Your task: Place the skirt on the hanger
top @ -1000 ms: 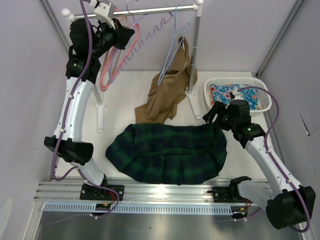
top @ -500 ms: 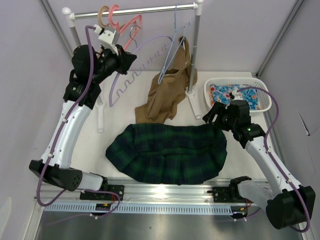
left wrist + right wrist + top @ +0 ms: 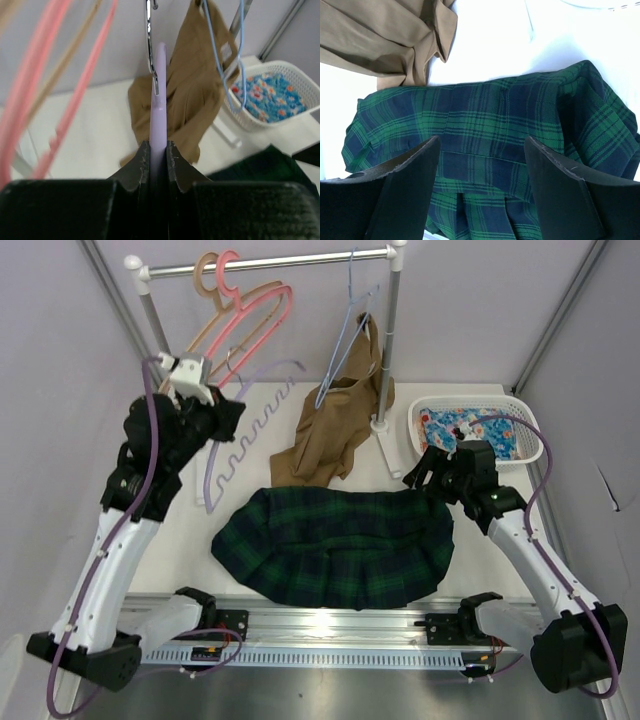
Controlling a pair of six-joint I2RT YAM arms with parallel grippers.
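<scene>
The green and navy plaid skirt [image 3: 330, 540] lies spread flat on the white table near the front edge. My left gripper [image 3: 228, 418] is off the rail at the left, shut on the pale lavender hanger [image 3: 250, 425]. The hanger's wavy bar slants down over the table left of the skirt. In the left wrist view the hanger [image 3: 159, 100] runs edge-on between the closed fingers of the left gripper [image 3: 158, 145]. My right gripper [image 3: 425, 472] hovers open over the skirt's far right edge. The right wrist view shows plaid skirt cloth [image 3: 470, 115] below the spread, empty right gripper [image 3: 482, 142].
A clothes rail [image 3: 290, 260] crosses the back, with a pink hanger [image 3: 262, 315] and a tan hanger [image 3: 210, 320] on it. A thin blue hanger [image 3: 345, 350] carries a tan-brown garment [image 3: 335, 430] that trails onto the table. A white basket [image 3: 530, 430] holds blue floral cloth [image 3: 470, 428].
My left arm has come down and toward the near left, carrying the lavender hanger off the rail. The pink and tan hangers stay on the rail. The right arm has not moved.
</scene>
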